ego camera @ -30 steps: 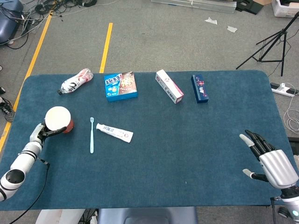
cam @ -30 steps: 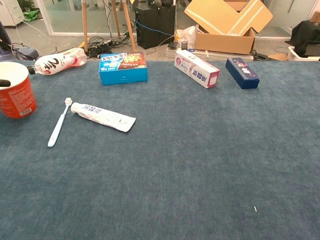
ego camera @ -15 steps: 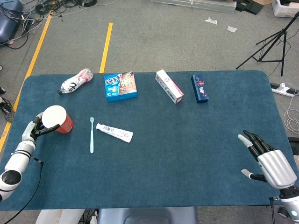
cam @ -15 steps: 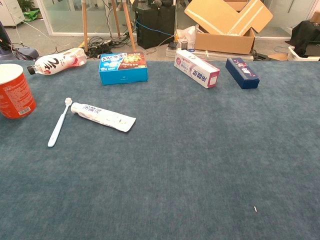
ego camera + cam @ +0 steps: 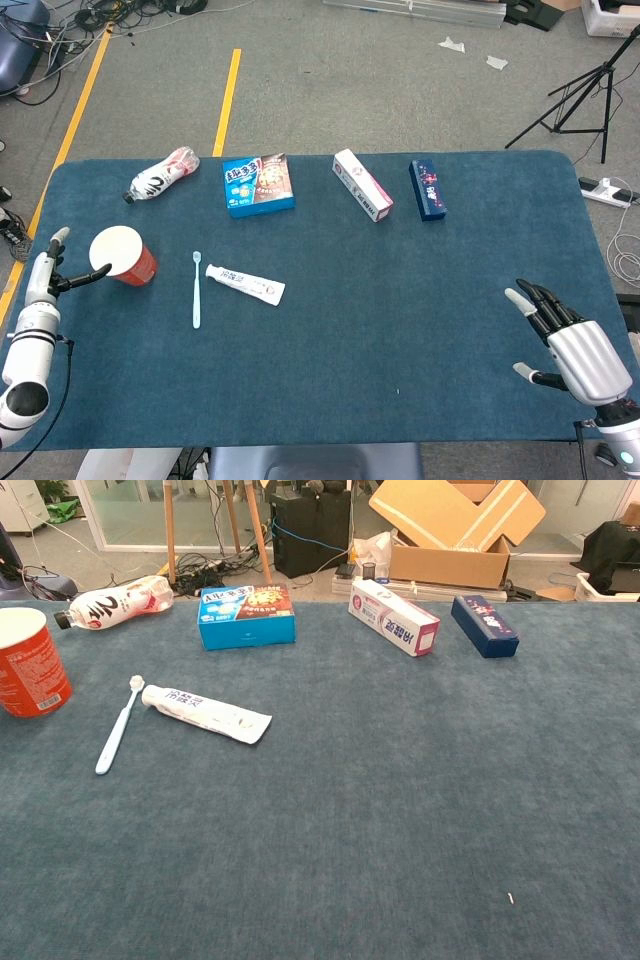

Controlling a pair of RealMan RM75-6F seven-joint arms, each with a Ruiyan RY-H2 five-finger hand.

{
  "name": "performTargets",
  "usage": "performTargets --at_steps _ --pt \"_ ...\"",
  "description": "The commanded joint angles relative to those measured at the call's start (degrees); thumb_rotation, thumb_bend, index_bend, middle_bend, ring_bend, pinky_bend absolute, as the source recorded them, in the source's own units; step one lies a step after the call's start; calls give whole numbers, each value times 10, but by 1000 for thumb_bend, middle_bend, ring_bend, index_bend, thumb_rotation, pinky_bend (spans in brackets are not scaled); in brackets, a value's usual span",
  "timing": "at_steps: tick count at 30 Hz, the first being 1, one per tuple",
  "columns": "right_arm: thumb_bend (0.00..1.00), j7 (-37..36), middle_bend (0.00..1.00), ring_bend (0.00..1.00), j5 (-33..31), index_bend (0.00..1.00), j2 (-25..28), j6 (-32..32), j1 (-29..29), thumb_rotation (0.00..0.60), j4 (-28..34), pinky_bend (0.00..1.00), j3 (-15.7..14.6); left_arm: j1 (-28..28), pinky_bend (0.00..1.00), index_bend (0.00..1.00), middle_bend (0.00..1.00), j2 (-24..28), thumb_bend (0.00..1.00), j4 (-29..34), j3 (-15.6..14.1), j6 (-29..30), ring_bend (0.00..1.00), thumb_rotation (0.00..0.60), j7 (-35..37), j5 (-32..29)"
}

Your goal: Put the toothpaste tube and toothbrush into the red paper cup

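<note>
The left hand (image 5: 42, 275) had let go of the cup (image 5: 120, 256) and drawn back toward the left edge of the frame; its fingers were now apart, one tip still near the cup's rim. The cup stood upright at centre left on the bench (image 5: 420, 300). To its right lay the toothbrush (image 5: 196, 290) and, just beside it, the tube (image 5: 246, 284), both untouched. The right hand (image 5: 570, 340), lower right, was open and idle. I judged the loading was not begun.

Along the table's (image 5: 420, 330) far edge lie a bottle (image 5: 161, 174) on its side, a blue box (image 5: 258, 184), a white box (image 5: 362, 185) and a dark blue box (image 5: 427, 189).
</note>
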State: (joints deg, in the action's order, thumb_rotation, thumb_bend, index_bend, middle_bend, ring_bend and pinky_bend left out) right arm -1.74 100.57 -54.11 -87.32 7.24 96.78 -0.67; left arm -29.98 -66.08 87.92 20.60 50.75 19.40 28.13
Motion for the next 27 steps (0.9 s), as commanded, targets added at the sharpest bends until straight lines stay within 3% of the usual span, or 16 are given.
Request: performTargets --at_steps 1,6,11,15,21,27 --pt "0 2 69 111 0 19 0 -1 0 600 1 442 0 15 0 0 0 14 0 62 -16 68 0 600 -50 72" --pt "0 6 69 111 0 19 2 -1 0 600 4 442 1 22 0 5 0 23 0 97 -41 116 0 600 -109 154" --pt "0 12 69 110 0 19 3 -1 -1 600 6 442 1 16 0 163 0 30 0 126 -74 142 0 600 -192 237" --pt "0 15 69 111 -1 24 4 -2 -2 600 6 442 1 -5 0 247 0 27 0 139 -92 129 0 600 -251 284" --pt "0 11 70 110 -5 33 6 -4 -4 600 1 442 2 -42 0 291 0 0 0 120 -108 102 0 600 -338 306" --pt "0 0 73 111 -6 40 7 -12 -8 600 -7 442 1 -66 0 302 0 -40 0 92 -110 92 0 600 -395 274"
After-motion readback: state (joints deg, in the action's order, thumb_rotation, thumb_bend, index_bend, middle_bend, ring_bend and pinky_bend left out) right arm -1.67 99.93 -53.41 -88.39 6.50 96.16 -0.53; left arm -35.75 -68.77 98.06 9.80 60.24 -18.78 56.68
